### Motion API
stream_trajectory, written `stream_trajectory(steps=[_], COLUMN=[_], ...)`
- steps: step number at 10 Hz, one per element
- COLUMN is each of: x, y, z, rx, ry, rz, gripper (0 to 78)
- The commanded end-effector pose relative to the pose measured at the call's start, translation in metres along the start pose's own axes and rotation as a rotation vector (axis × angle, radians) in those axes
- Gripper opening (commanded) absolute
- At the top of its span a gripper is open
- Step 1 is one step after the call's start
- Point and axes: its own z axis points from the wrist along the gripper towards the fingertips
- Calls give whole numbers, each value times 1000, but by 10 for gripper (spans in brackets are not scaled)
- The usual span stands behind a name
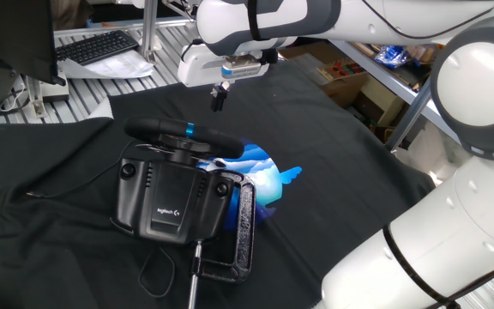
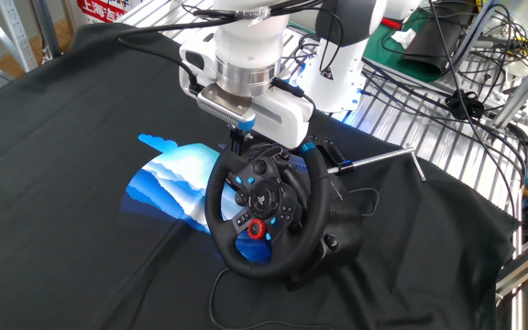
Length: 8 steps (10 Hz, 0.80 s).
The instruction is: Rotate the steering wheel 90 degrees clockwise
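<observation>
The steering wheel shows edge-on as a black rim with a light-blue stripe, standing on its black Logitech base. In the other fixed view the steering wheel faces the camera, with buttons and a red dial on its hub. My gripper hangs above and just beyond the top of the rim, apart from it. From the other side the gripper points down close over the rim's upper edge. Its fingers look pressed together, with nothing between them.
A metal C-clamp grips the base, its rod handle sticking out. A blue and white print lies on the black cloth beside the wheel. A keyboard and metal racks border the table.
</observation>
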Motion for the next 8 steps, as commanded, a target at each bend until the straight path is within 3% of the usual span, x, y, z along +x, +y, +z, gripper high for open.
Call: stream_trajectory(steps=[1, 2, 3, 5, 8], x=[0, 0, 0, 0, 3], y=[0, 0, 0, 0, 2], z=[0, 0, -1, -2, -8], rx=[0, -83, -65, -67, -101], ry=[0, 34, 33, 36, 80], rz=[0, 168, 167, 168, 162], gripper=[0, 0, 0, 0, 0])
